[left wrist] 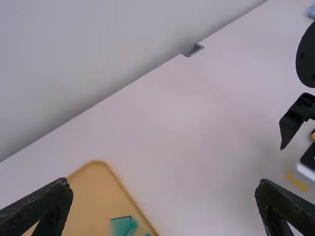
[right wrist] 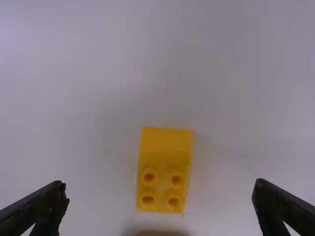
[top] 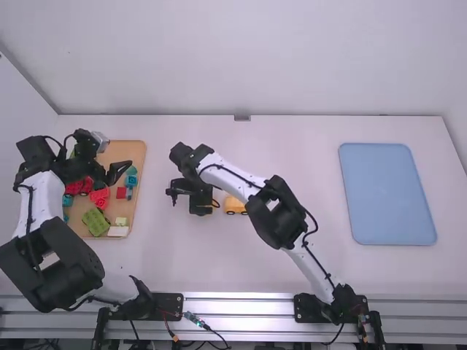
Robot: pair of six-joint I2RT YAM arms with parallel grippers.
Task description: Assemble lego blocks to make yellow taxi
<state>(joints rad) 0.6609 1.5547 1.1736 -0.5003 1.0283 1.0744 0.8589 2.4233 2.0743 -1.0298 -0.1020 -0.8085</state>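
In the high view my left gripper is over the tray's right part, and my right gripper is low over the table left of a yellow car base with wheels. The left wrist view has my left gripper wide open, holding nothing; a yellow piece lies on the table near the right arm's dark parts. In the right wrist view my right gripper stands open around a yellow block with a smooth end and several studs, not touching it.
The wooden tray at the left holds red, teal, green and pale blocks. A blue tray lies on the right side. The right arm passes over the table's middle, close to the car base; a wall runs behind the table.
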